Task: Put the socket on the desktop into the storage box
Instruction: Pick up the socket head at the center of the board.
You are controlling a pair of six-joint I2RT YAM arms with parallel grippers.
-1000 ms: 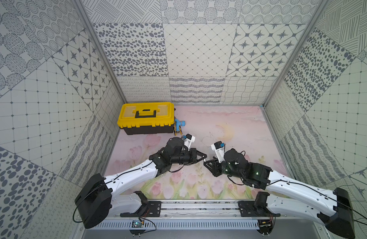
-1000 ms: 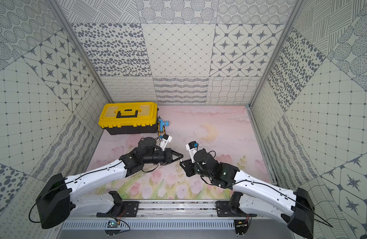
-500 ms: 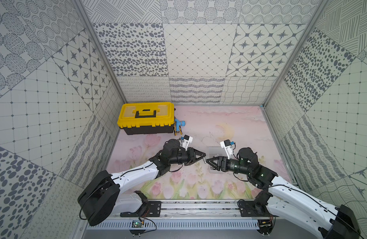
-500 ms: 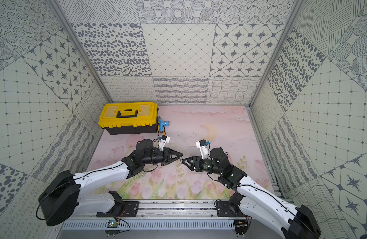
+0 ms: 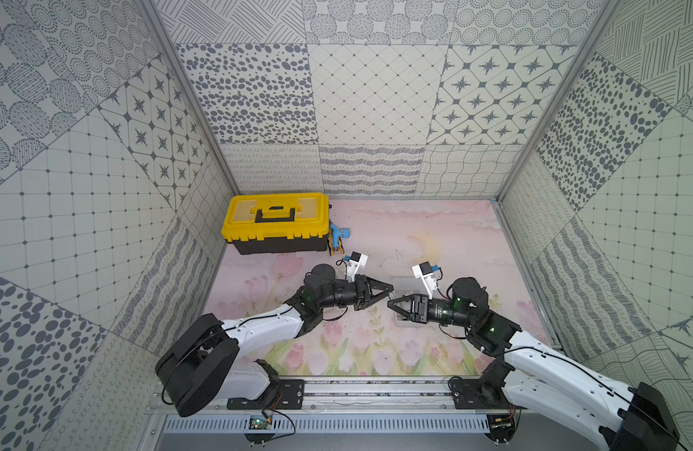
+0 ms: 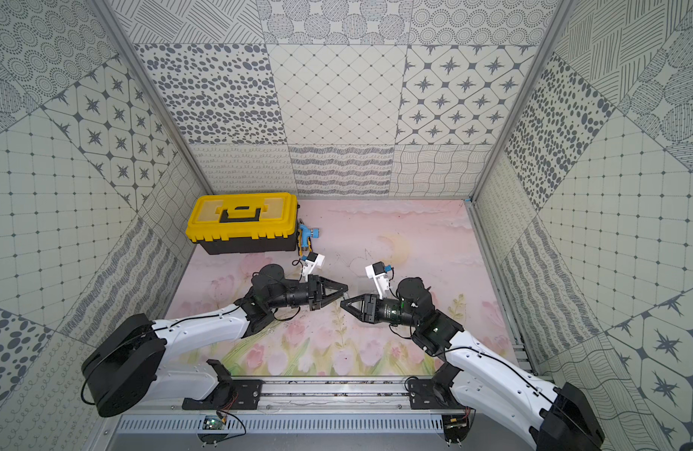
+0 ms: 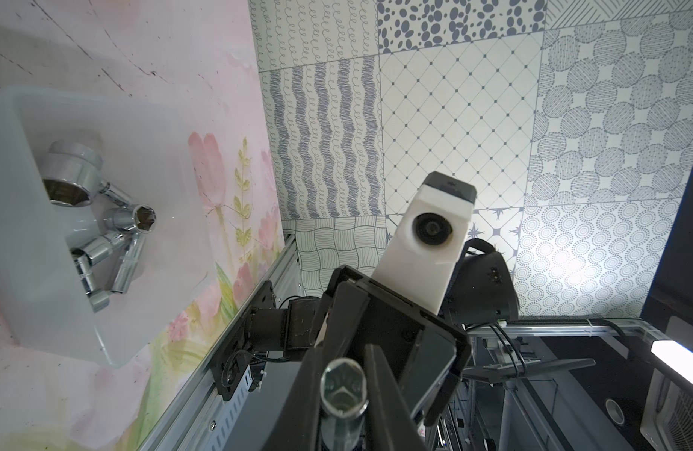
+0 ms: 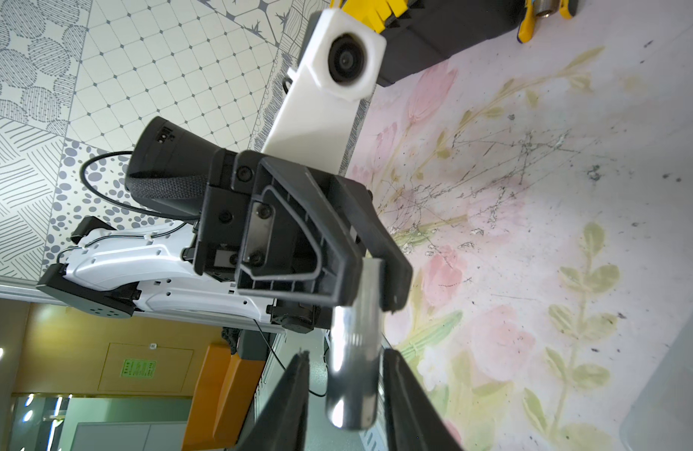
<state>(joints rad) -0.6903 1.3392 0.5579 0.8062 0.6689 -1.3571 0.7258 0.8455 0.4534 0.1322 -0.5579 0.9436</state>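
A long chrome socket is held above the pink desktop, with my left gripper shut on it. In both top views the left gripper and right gripper meet tip to tip. In the right wrist view the socket runs from the left gripper down between the jaws of my right gripper. Those jaws stand open, with a gap on one side of it. The clear storage box lies just under and behind the right gripper, with several chrome sockets in it.
A yellow-lidded black toolbox stands at the back left by the wall. A small blue and yellow tool lies beside it. Patterned walls enclose the pink floral desktop, and a metal rail runs along its front edge.
The right arm has drawn back a little to the right and its gripper has turned to face the left one. Its jaws spread wide, then narrowed round the socket's free end. The left gripper kept its hold.
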